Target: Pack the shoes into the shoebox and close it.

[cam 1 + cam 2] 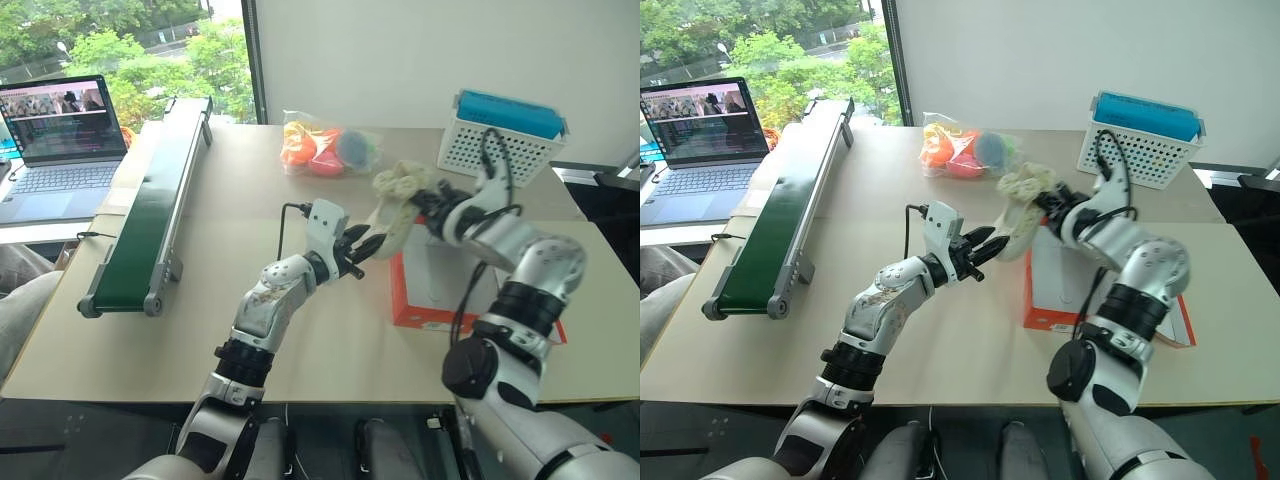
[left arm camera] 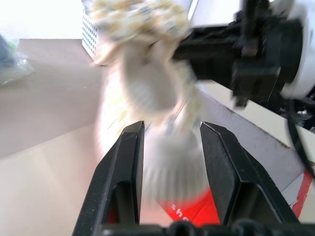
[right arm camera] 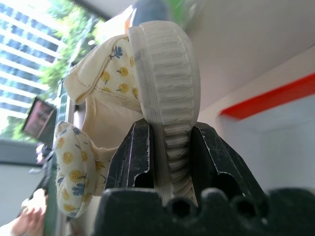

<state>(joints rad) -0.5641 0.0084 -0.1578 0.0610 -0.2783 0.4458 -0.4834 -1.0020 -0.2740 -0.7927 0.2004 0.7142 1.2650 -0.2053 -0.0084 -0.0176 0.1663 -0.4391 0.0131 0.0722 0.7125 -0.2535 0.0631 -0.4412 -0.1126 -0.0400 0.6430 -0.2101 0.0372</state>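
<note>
A cream shoe [image 1: 398, 190] with a ribbed pale sole and a flower-print upper hangs in the air above the left end of the shoebox [image 1: 400, 300]. The box is orange-red, lies on the table and shows its white inside. My right gripper [image 1: 422, 207] is shut on the shoe's sole [image 3: 167, 73], which sits pinched between both fingers [image 3: 133, 157]. My left gripper [image 1: 368, 247] is open just left of the shoe's lower end. In the left wrist view that end [image 2: 172, 162] lies between the spread fingers [image 2: 130, 162].
A green conveyor belt [image 1: 150, 210] runs along the left of the table, with a laptop [image 1: 60, 140] beyond it. A clear bag of colourful items [image 1: 325, 148] and a white perforated basket with a blue top [image 1: 500, 140] stand at the back.
</note>
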